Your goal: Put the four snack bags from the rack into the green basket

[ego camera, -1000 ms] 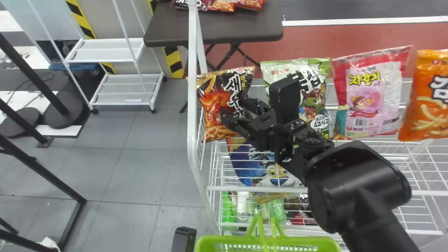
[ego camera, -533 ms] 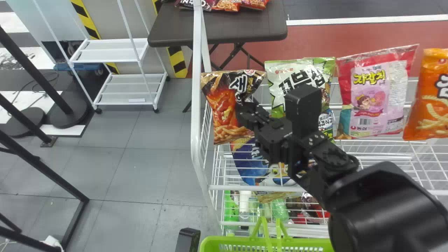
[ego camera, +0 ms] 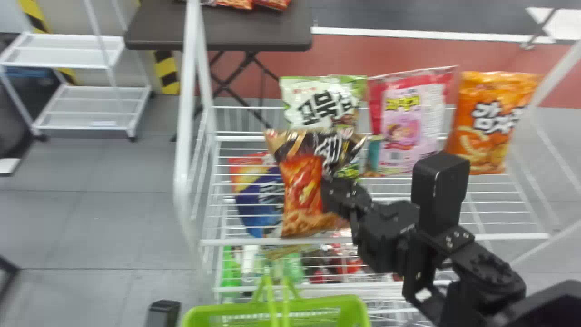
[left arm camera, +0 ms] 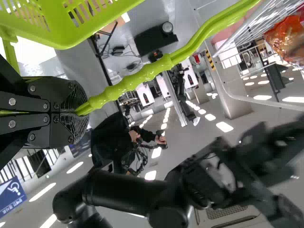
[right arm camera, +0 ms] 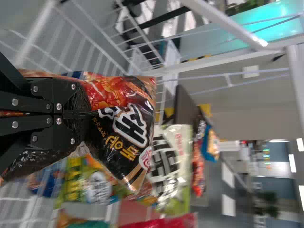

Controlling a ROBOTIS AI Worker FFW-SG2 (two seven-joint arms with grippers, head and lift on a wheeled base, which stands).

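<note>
The fingers of the right gripper (ego camera: 337, 196) are pinched on one side of the black-and-orange snack bag (ego camera: 302, 188), which hangs upright in front of the rack's wire. In the head view its lower edge comes just above the rack's front rail (ego camera: 363, 239), and its top edge overlaps the green-and-white bag (ego camera: 320, 102). On its left, a blue bag (ego camera: 258, 200) and a strip of wire lie between it and the left post (ego camera: 184, 136); grey floor (ego camera: 95, 227) spreads past that post. To the right, the pink bag (ego camera: 411, 129) stands close beside the green-and-white one, and a narrow gap parts it from the orange bag (ego camera: 492, 118). The green basket (ego camera: 254, 310) sits at the bottom edge, apart from the held bag, its rim near the rack. The left gripper (left arm camera: 78, 112) has its fingers closed around the basket handle (left arm camera: 137, 76).
</note>
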